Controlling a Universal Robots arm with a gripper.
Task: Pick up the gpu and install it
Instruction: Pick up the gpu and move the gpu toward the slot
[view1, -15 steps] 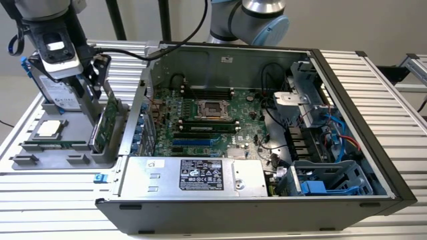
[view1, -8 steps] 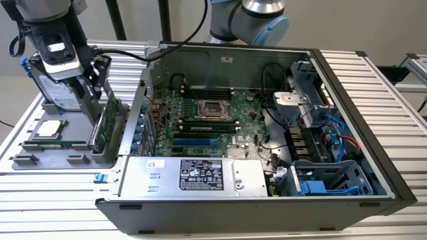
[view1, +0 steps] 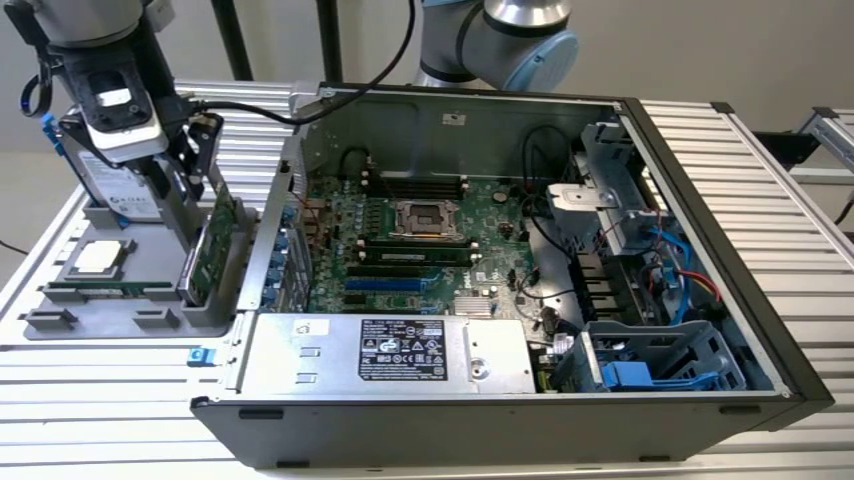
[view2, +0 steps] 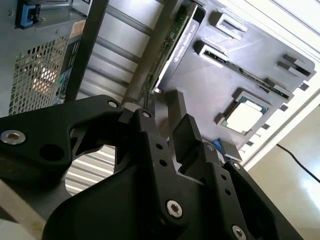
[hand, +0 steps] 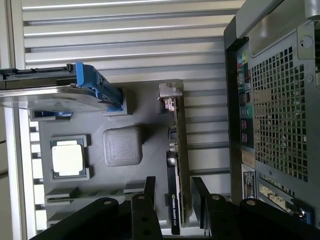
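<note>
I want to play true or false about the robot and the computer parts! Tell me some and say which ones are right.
1. The gpu stands on its edge in the grey tray. True.
2. The gpu is plugged into the motherboard. False: it is in the tray, outside the computer case.
3. The gripper has its fingers on either side of the gpu. True.
4. The computer case is closed up. False: its side is open and the motherboard shows.
5. The gripper holds the processor chip. False: the chip lies flat in the tray, apart from the gripper.
</note>
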